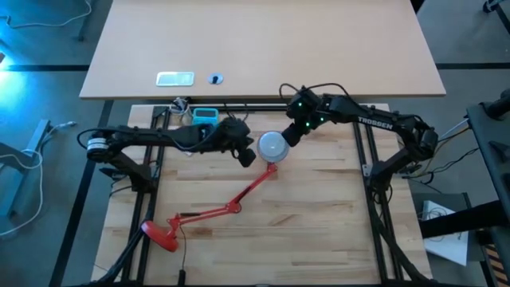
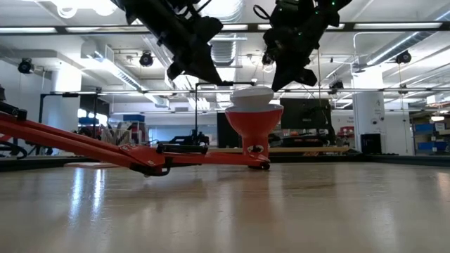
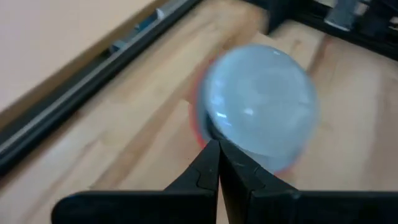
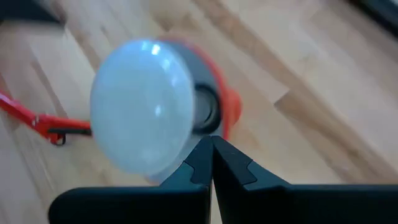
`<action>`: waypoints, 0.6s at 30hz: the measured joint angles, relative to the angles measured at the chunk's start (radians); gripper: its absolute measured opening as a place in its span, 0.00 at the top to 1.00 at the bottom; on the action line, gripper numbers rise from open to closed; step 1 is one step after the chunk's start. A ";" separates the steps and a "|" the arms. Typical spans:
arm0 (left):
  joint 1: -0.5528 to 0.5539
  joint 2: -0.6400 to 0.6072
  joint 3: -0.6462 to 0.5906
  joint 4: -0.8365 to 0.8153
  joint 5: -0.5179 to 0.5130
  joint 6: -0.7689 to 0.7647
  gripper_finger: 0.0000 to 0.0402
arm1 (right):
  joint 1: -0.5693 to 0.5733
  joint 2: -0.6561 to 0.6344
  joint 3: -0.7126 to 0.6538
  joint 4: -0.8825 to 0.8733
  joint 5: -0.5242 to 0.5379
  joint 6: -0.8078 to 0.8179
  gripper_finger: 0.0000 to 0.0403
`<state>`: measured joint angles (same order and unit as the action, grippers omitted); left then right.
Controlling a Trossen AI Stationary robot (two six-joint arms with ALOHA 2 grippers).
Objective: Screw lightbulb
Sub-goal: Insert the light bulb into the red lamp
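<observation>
Lightbulb [image 1: 272,146]: white dome sitting in the upturned red lamp shade [image 2: 254,123] on the table [image 1: 319,207].
Left gripper [image 1: 248,156]: just beside the bulb, fingers closed, holding nothing.
Right gripper [image 1: 292,136]: at the bulb's other side, fingers closed, empty.
Advice: open wide, grip the dome evenly, and twist gently while keeping the shade steady.

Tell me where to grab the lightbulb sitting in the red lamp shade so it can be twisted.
Probably grip the lightbulb across its white dome, coming straight down from above. Its neck sits hidden inside the upturned red shade, so only the rounded top is exposed. Both the left tool and right tool are shut beside it.
</observation>
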<state>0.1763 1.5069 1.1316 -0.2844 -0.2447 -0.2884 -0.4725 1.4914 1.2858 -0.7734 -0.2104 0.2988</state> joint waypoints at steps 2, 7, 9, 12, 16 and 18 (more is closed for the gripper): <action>-0.021 0.016 0.000 0.002 0.001 -0.026 1.00 | -0.022 0.000 0.000 0.026 -0.001 -0.006 1.00; -0.061 0.087 -0.003 0.043 0.000 -0.081 1.00 | -0.059 0.000 0.000 0.049 -0.018 -0.017 1.00; -0.067 0.113 -0.003 0.074 0.001 -0.098 1.00 | -0.062 0.000 -0.001 0.051 -0.040 -0.036 1.00; -0.072 0.153 -0.003 0.124 0.001 -0.112 1.00 | -0.056 0.002 -0.005 0.053 -0.060 -0.050 1.00; -0.072 0.177 -0.003 0.190 0.021 -0.112 1.00 | -0.055 0.002 -0.007 0.055 -0.066 -0.016 1.00; -0.072 0.178 -0.003 0.202 0.028 -0.105 1.00 | -0.055 0.002 -0.005 0.056 -0.065 -0.013 1.00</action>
<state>0.1047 1.6844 1.1286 -0.0826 -0.2165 -0.3935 -0.5278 1.4931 1.2804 -0.7178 -0.2756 0.2859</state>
